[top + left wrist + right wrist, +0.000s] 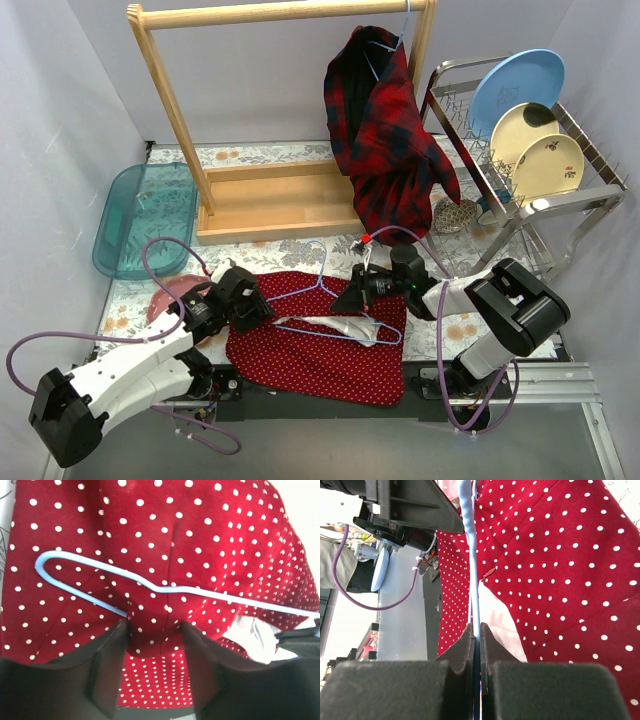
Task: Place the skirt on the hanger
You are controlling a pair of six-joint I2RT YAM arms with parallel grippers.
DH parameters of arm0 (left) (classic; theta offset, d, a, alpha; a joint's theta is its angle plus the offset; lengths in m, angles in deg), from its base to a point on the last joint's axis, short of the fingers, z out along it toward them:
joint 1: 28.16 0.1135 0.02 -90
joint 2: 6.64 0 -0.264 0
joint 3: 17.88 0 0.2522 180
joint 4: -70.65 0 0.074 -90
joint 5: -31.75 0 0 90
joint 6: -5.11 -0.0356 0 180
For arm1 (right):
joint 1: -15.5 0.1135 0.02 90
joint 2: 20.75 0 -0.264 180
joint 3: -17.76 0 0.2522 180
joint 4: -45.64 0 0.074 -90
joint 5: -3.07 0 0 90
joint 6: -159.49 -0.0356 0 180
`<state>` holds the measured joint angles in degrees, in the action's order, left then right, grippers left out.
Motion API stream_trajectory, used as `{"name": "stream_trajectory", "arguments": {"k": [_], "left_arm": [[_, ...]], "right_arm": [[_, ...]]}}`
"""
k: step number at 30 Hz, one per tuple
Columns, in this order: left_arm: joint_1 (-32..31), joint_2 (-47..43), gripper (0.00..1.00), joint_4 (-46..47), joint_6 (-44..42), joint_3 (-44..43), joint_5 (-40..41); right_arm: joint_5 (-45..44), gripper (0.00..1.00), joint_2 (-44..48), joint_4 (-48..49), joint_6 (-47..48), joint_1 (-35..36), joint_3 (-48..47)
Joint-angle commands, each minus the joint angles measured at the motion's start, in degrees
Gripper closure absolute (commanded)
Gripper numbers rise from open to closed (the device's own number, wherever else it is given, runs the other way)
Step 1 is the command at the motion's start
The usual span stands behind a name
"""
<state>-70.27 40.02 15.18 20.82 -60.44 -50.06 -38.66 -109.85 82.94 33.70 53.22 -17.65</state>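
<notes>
We've got the left gripper (155, 630) with jaws wide, a fold of the one red dotted skirt (200, 540) bulging between them. One blue hanger (165, 587) lies on the skirt just ahead of it. The right gripper (476, 630) is pinched tight on the hanger wire. Three plates (548, 165) stand well beyond it.
</notes>
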Motion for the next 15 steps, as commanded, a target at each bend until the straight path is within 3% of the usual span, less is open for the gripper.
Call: {"name": "stream_trajectory", "arguments": {"k": [1, 4, 6, 15], "left_arm": [[0.18, -0.33, 0.74, 2.51, -0.07, 0.58, 1.22], [0.10, -1.56, 0.92, 1.99, -0.51, -0.47, 2.01], [0.18, -2.61, 0.98, -0.19, -0.68, -1.96, 2.97], [0.27, -11.76, 1.00, -12.24, 1.95, -16.98, 9.48]], "right_arm": [[0.95, 0.99, -0.11, 1.84, 0.20, -0.80, -1.82], [0.95, 0.99, -0.20, 1.75, 0.11, -0.80, -1.82], [0.86, 0.99, -0.20, 1.40, 0.28, -0.89, -1.90], [1.48, 0.99, 1.65, -1.14, 1.34, -2.38, -1.99]]}}
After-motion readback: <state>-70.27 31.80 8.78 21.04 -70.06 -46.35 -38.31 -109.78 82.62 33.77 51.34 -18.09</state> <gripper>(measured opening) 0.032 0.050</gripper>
